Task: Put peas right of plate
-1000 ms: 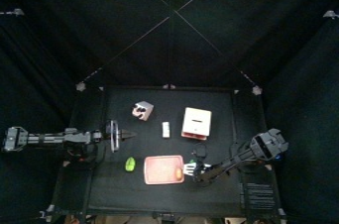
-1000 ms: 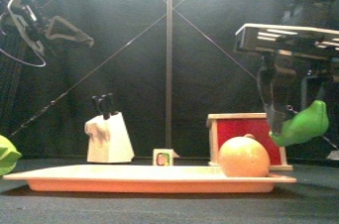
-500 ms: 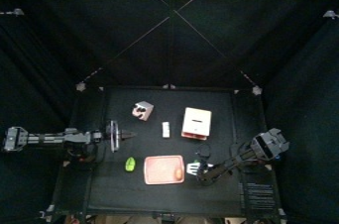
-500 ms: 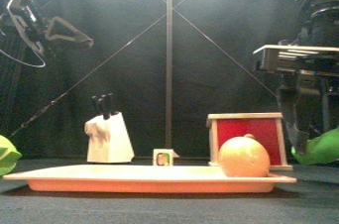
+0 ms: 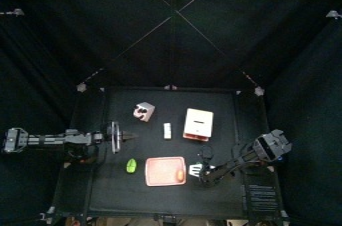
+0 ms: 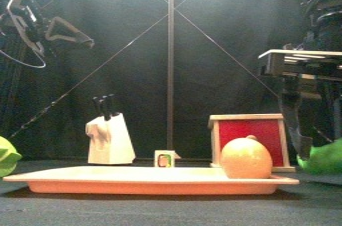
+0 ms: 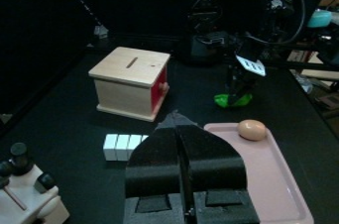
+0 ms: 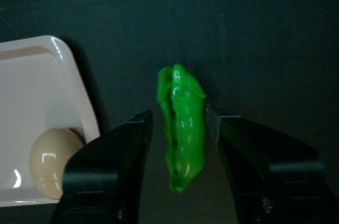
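Just right of the plate point(image 8: 40, 109), down at table level: the right gripper point(image 8: 181, 139) open, with the peas point(image 8: 183, 139), a bright green pod, between its two black jaws. Lying low beside the plate's right edge in the front view, the peas point(image 6: 323, 157) showing at the far right, apart from the rim, resting on the table. Sitting on the plate point(image 6: 120, 179) near its right end, a pale egg point(image 6: 247, 157), also showing in the right wrist view at the plate's corner point(image 8: 56, 164).

Behind the plate, standing on the table point(image 5: 227, 110): a cream box point(image 6: 250, 135) with a red face, a small white block point(image 6: 164, 158), and a white knife block point(image 6: 110, 138) with dark handles sticking up.

Off to the left side, resting clear of the plate: the left gripper point(image 7: 187, 149), jaws pressed together with nothing between them. Lying at the plate's left end, a second green item point(image 5: 131, 166), seen at the front view's left edge point(image 6: 7, 156).

Seen from above, reaching in from the right, the right gripper point(image 5: 203, 170) sitting just beside the salmon-pink plate point(image 5: 166, 171).
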You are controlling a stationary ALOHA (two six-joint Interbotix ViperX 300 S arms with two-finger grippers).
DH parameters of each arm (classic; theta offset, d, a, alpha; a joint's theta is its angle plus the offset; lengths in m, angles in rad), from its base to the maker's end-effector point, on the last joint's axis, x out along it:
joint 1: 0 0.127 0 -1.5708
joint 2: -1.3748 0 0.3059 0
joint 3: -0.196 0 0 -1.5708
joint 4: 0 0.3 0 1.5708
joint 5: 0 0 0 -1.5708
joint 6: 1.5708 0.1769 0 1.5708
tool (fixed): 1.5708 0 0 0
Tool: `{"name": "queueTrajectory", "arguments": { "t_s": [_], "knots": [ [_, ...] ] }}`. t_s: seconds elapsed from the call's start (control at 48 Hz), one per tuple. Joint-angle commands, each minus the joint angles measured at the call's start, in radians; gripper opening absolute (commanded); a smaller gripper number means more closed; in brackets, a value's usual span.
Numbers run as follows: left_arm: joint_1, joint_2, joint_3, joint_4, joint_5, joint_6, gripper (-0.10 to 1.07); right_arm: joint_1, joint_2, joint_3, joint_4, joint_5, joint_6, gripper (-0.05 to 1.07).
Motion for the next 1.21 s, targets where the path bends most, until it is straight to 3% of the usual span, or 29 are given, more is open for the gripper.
{"name": "queueTrajectory", "arguments": {
  "t_s": [0.0,0.792,1.188],
  "knots": [
    [0.002,0.002,-0.012,-0.002,-0.003,0.000,-0.01,0.002,-0.040,-0.009,0.000,0.000,0.000,0.91],
    [0.002,0.002,-0.012,-0.002,-0.003,0.002,-0.01,-0.008,-0.061,-0.008,-0.011,-0.005,-0.032,0.91],
    [0.002,0.002,-0.012,-0.002,-0.003,0.000,-0.01,-0.017,-0.224,0.023,-0.121,-0.005,-0.043,0.91]
  ]
}}
